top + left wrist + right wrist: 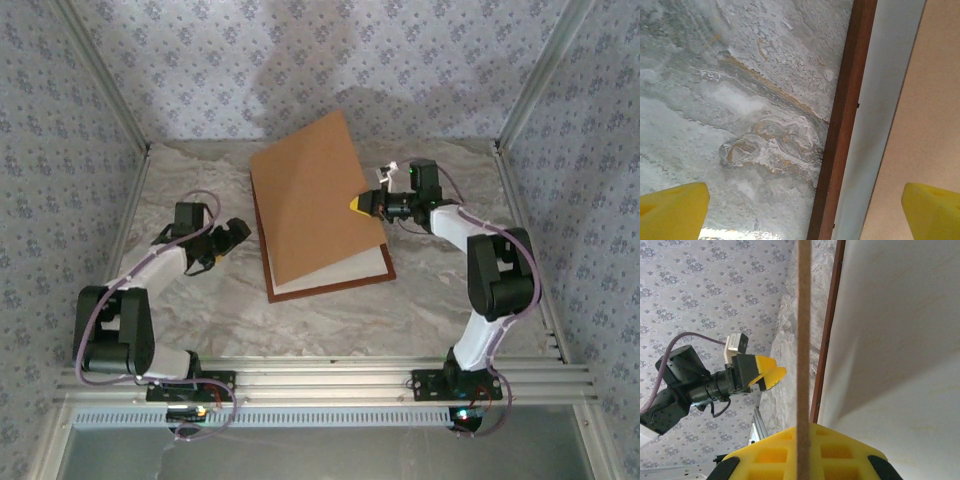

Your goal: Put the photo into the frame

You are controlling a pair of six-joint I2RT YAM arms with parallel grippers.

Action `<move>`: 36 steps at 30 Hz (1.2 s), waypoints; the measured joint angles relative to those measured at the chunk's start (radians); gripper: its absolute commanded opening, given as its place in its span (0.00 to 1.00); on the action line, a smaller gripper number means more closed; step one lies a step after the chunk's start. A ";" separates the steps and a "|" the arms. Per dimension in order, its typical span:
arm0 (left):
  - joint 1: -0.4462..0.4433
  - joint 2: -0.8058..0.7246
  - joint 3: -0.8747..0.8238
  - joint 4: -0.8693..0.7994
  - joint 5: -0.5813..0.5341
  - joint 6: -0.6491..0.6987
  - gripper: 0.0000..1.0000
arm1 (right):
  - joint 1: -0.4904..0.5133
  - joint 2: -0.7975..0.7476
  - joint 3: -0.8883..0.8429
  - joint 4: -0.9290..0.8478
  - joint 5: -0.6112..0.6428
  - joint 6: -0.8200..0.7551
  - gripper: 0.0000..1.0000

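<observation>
Your right fingers (358, 204) pinch the backing board (315, 195) tilted above the frame (335, 285); left fingers (670, 210) gape just left of it.

Walls (440, 60) on three sides, papered pale grey-blue with small repeating flower sprigs. Soft shadow (300, 75) on back wall. Tabletop (200, 310) marbled grey-white with ochre veins. Bare metal posts (108, 85) at back corners. Ribbed aluminium rails (330, 378) along near edge. Light even.

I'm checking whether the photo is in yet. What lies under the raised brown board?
A pale sheet lies inside the frame, showing along the near edge. The brown board, held tilted by the right end effector, covers the rest, so what that sheet is cannot be told.
</observation>
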 measured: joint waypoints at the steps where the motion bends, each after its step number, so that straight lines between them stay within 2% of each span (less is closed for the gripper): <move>1: 0.007 -0.007 -0.008 0.009 0.000 -0.007 0.98 | 0.000 0.013 0.007 0.000 -0.003 0.000 0.00; 10: 0.105 -0.055 -0.090 0.054 0.016 -0.049 0.99 | -0.018 0.097 0.015 0.000 -0.006 0.029 0.00; 28: 0.111 -0.082 -0.121 0.086 0.037 -0.060 0.99 | -0.025 0.106 -0.055 0.109 0.002 0.091 0.00; 36: 0.111 -0.047 -0.121 0.093 0.060 -0.067 0.99 | -0.025 0.103 -0.073 0.088 -0.008 0.069 0.00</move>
